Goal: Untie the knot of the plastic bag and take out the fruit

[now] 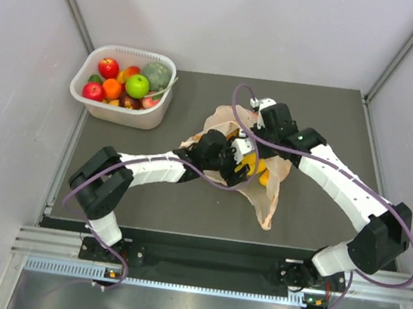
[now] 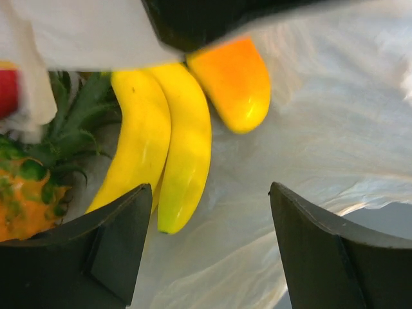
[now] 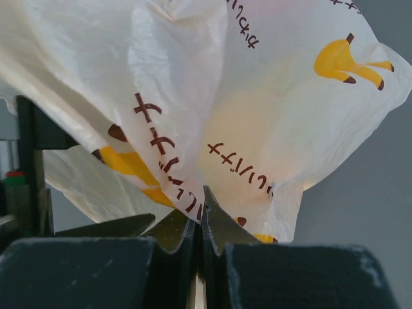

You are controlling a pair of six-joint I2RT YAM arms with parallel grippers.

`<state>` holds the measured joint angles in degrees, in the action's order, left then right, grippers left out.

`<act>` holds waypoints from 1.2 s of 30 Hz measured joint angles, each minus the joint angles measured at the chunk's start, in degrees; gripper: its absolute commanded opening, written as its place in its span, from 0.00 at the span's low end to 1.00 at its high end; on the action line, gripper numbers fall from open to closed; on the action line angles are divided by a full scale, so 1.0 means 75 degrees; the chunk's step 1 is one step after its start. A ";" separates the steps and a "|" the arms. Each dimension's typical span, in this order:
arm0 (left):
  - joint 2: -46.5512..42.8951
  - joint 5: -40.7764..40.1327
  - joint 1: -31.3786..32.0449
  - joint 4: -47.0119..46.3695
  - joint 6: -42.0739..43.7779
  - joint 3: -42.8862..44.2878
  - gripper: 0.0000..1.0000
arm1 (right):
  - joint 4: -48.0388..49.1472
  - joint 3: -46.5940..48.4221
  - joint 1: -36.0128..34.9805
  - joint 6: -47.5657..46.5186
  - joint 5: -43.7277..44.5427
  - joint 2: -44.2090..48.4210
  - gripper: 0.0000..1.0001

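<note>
The plastic bag (image 1: 267,194) lies crumpled in the middle of the table with its mouth spread. My right gripper (image 3: 203,193) is shut on a fold of the bag's printed film (image 3: 257,129) and holds it up; in the top view the right gripper (image 1: 251,134) is at the bag's far side. My left gripper (image 2: 211,193) is open inside the bag, its left finger (image 2: 119,238) just beside the tips of two yellow bananas (image 2: 161,148). Other fruit lies there too: an orange mango (image 2: 235,84), a pineapple (image 2: 26,193) and a red piece (image 2: 6,90). The knot shows in no view.
A white tub (image 1: 129,51) at the far left of the dark table (image 1: 147,200) holds a green apple (image 1: 137,85), a grey-green melon (image 1: 156,74) and red and orange fruit. Grey walls close in the sides and back.
</note>
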<state>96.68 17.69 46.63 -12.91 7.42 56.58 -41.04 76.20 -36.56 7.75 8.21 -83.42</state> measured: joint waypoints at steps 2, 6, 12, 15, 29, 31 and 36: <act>0.0187 0.0052 -0.0012 0.0009 0.0184 0.0000 0.79 | -0.0064 -0.0003 0.0000 -0.0032 0.0070 -0.0029 0.00; 0.0860 -0.0085 0.0003 0.0125 0.0370 0.0050 0.78 | -0.0023 -0.0003 -0.0090 -0.0087 -0.0047 -0.0035 0.00; 0.1035 -0.0769 0.0012 -0.0551 0.0428 -0.0140 0.78 | 0.0023 -0.0003 -0.0090 -0.0085 -0.0079 -0.0052 0.00; 0.1035 -0.1055 0.0035 -0.1052 0.0414 -0.0402 0.77 | 0.0076 -0.0003 -0.0119 -0.0076 -0.0192 -0.0070 0.00; 0.0460 -0.1880 0.0568 -0.1574 0.0717 -0.0959 0.75 | 0.0356 -0.0003 -0.0122 -0.0102 -0.0335 -0.0087 0.00; 0.0664 -0.1903 0.0551 -0.1463 0.0836 -0.0772 0.75 | 0.0358 -0.0003 -0.0090 -0.0131 -0.0230 -0.0087 0.00; 0.1122 -0.1909 0.0545 -0.1480 0.0912 -0.0510 0.70 | 0.0361 -0.0003 -0.0050 -0.0181 -0.0029 -0.0087 0.00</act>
<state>105.10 3.38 50.72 -24.01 14.26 52.75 -38.33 76.18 -36.93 6.39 7.99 -84.07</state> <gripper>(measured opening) 0.748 0.004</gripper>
